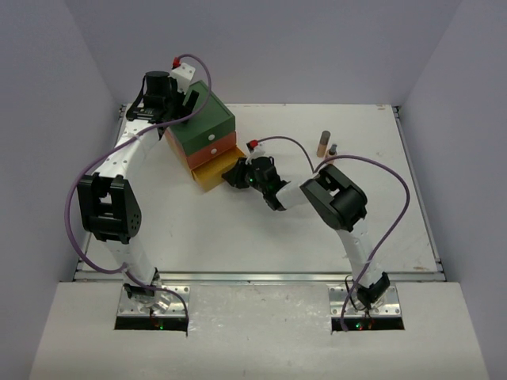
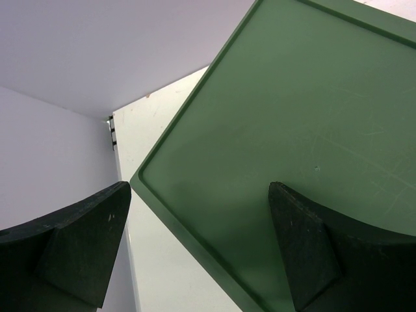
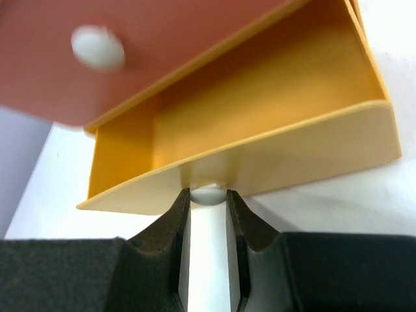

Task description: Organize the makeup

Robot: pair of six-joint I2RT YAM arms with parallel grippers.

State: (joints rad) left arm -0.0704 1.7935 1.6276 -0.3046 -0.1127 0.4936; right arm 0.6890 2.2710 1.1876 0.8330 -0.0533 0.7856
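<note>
While the right hand [image 3: 208,196] is pinched shut on the small white knob [image 3: 208,191] at the front of the yellow drawer [image 3: 292,153], that bottom drawer of the chest [image 1: 202,119] stands pulled out, and what shows of its inside is bare. The orange drawer [image 3: 39,65] above it looks shut. The left hand [image 2: 198,195] is spread wide with nothing in it. It sits at a back corner of the chest's green top [image 2: 292,97], one finger over the top and the other beyond its edge; whether it presses on the chest I cannot tell.

Of the makeup, only two pieces show from above. A tan tube [image 1: 323,143] stands upright near the far edge of the bench [image 1: 317,237], with a smaller dark-topped piece [image 1: 333,148] just beside it, both well apart from the chest and to its right. The rest is out of sight.

The step in hand looks like opening a drawer to receive the makeup. The next move probably calls for the right hand to release the knob and back off without nudging the drawer shut. It would then cross to the tan tube and grip it without toppling it or its close neighbour.
</note>
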